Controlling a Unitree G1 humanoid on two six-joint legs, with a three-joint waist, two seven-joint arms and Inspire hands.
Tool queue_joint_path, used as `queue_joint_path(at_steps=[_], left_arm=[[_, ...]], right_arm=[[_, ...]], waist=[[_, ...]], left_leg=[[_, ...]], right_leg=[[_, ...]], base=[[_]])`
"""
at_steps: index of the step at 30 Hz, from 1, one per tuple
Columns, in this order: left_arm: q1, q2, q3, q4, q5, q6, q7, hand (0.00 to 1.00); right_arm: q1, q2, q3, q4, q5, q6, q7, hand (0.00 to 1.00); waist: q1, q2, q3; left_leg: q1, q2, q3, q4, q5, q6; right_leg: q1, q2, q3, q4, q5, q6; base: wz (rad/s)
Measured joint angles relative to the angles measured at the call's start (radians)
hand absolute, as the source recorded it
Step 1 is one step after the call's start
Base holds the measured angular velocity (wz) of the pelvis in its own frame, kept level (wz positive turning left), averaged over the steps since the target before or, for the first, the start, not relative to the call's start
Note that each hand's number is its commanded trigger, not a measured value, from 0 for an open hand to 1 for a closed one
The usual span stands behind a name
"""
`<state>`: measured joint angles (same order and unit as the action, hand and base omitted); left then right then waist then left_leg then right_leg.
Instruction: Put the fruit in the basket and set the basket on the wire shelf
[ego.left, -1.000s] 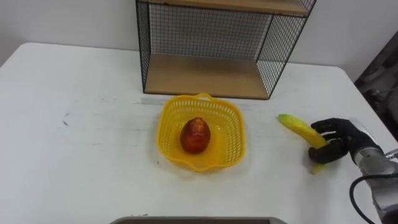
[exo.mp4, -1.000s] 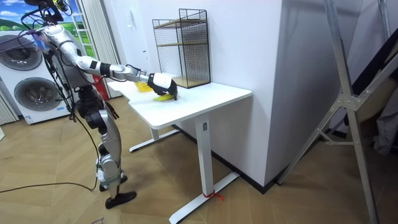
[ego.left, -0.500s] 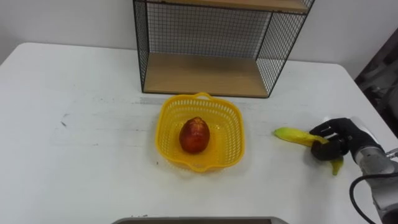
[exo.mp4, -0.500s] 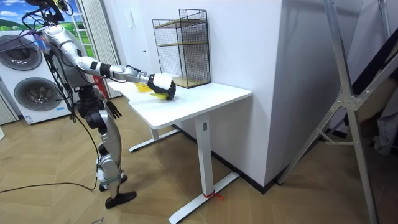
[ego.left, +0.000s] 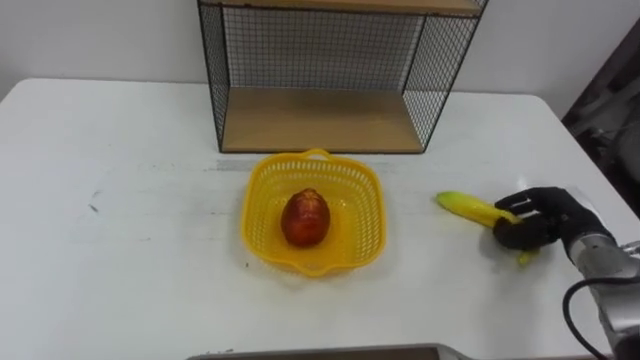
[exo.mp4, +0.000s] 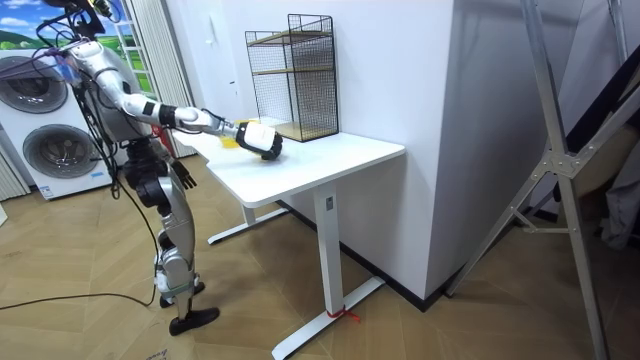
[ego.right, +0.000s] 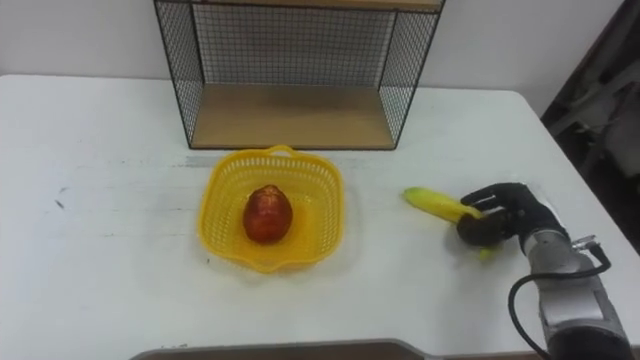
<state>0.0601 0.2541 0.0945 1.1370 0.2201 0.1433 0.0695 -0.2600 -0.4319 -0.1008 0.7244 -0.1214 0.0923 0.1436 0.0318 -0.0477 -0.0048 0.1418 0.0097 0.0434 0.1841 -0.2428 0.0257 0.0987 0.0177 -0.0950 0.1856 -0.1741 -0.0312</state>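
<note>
Across the left of the left eye view lies the bare white top of the bench (ego.left: 120, 250), marked by a few faint scuffs. At the far edge, centre, stands the wire shelf (ego.left: 320, 120), a black mesh frame with a wooden lower board and a second board above. Just in front of it, apart from its base, sits the yellow plastic basket (ego.left: 258, 215), upright on the bench. A red apple (ego.left: 305, 217) rests inside, near the middle of the basket's floor. To the right of the basket, well clear of its rim, is the banana (ego.left: 462, 204), its free end pointing left towards the basket. My right robot hand (ego.left: 535, 222) is closing round the banana's other end, dark fingers wrapped over it; a short yellow tip shows below the hand. Whether the banana touches the bench I cannot tell.

From the room view's left: two washing machines (exo.mp4: 50, 150), then myself standing at the bench's end with the right arm stretched out over it. My left robot hand (exo.mp4: 184, 173) hangs beside my hip; it is open.
</note>
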Motion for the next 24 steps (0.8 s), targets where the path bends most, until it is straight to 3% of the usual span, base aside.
queue_joint_path(at_steps=[5, 12, 24], left_arm=[[0.0, -0.001, 0.001, -0.003, -0.013, 0.0, 0.0, 0.0], [0.003, -0.005, 0.003, -0.041, -0.013, 0.0, 0.0, 0.0], [0.032, -0.026, 0.003, -0.093, -0.013, 0.004, 0.0, 0.0]], right_arm=[[0.068, 0.03, 0.001, -0.083, 0.305, 0.01, 0.014, 1.0], [0.124, 0.104, 0.025, -0.219, 0.598, 0.021, 0.053, 1.0], [0.166, 0.13, 0.052, -0.361, 0.687, 0.022, 0.057, 1.0]], waist=[[0.0, 0.018, -0.0072], [0.002, 0.024, -0.003], [0.002, 0.029, -0.0035]], left_leg=[[0.006, 0.007, 0.007, -0.002, 0.0, 0.0], [0.0, 0.008, 0.01, -0.003, 0.0, 0.0], [-0.011, 0.0, 0.003, 0.003, 0.0, 0.0]], right_leg=[[-0.001, -0.001, 0.011, -0.001, 0.0, 0.0], [0.0, -0.002, 0.004, -0.002, 0.0, 0.0], [-0.002, -0.006, -0.013, -0.001, 0.0, 0.001]], base=[[-0.06], [0.03], [0.04]])
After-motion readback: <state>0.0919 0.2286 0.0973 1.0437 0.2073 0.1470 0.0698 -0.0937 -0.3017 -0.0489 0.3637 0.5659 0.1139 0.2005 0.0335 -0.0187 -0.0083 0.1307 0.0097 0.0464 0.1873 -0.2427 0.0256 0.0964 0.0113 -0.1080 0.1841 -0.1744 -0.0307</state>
